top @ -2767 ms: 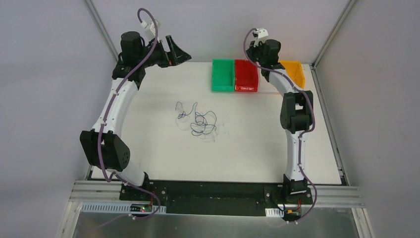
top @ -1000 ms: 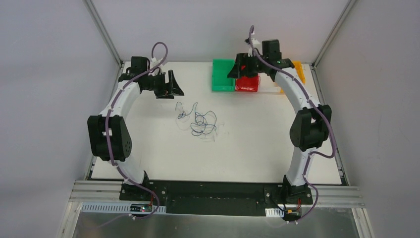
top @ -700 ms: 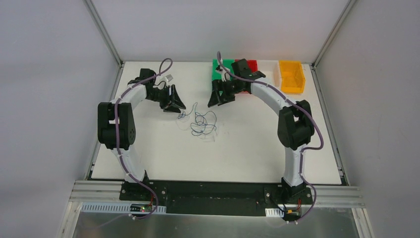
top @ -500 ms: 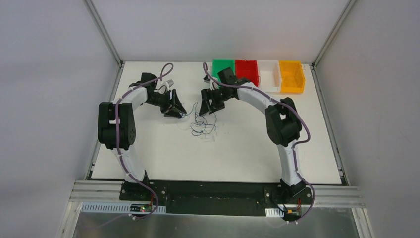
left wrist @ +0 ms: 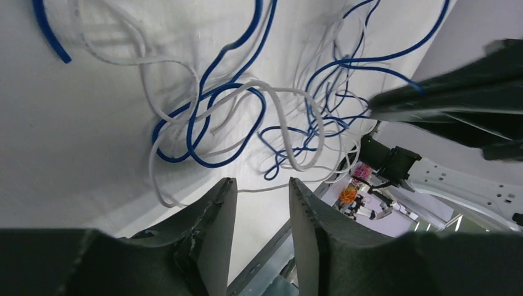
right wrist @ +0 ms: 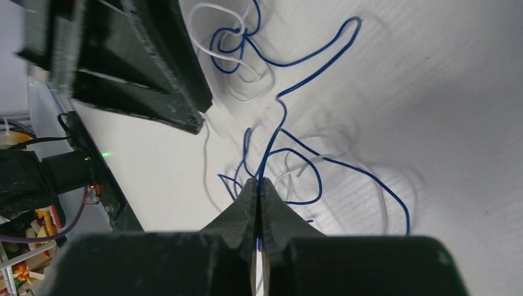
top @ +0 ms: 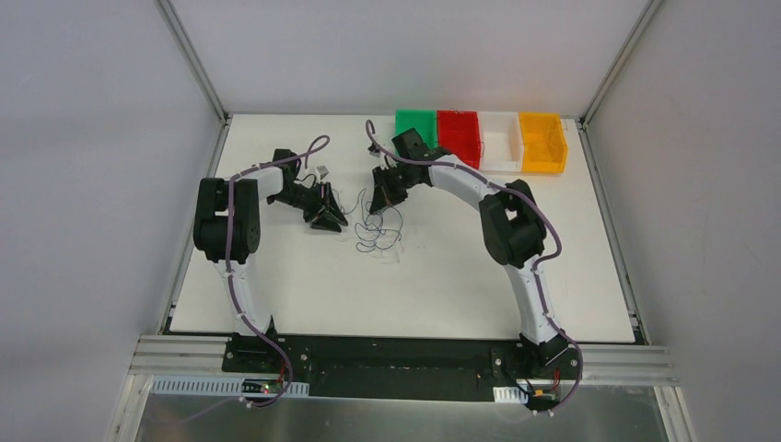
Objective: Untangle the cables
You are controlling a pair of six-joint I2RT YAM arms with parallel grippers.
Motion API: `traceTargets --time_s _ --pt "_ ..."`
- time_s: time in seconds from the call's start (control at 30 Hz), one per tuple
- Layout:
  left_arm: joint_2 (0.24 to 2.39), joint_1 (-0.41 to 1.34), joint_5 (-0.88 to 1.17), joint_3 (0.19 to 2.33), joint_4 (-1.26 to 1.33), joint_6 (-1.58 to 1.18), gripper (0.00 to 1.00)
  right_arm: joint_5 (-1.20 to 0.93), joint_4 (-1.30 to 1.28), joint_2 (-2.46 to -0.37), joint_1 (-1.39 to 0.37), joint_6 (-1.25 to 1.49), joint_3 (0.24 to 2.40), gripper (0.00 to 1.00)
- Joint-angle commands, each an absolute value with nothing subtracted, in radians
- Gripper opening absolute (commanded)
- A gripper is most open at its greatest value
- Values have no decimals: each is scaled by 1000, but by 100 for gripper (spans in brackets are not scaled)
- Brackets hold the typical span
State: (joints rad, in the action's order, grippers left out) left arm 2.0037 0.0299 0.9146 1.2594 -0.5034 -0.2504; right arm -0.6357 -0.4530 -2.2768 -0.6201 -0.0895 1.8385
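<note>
The cables lie in a loose tangle of dark blue and white wires on the white table. In the left wrist view the tangle spreads just past my left gripper, whose jaws stand apart; one thin white wire crosses at the fingertips, ungripped. My left gripper sits low at the tangle's left edge. My right gripper is down at the tangle's top edge. Its fingers are shut on a dark blue wire that runs out from between them.
Four bins stand in a row at the table's far edge: green, red, white and orange. The two grippers are close together, the left one's black body filling the top left of the right wrist view.
Both arms swung in from the far edge and came down to the cables. The right jaws closed on a blue wire. The left jaws narrowed.
</note>
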Motion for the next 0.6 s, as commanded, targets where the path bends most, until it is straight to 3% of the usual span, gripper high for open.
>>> traceTargets --time_s 0.0,0.33,0.57 --pt "1990 32 878 1236 -509 -249 34 -697 -405 -2064 -593 -45 1856 0" --pt "1912 -20 755 1152 -620 -162 1 -683 -325 -1801 -506 25 1905 0" --pt "1893 -75 662 1117 -680 -103 0 -639 -219 -1723 -463 71 2015 0"
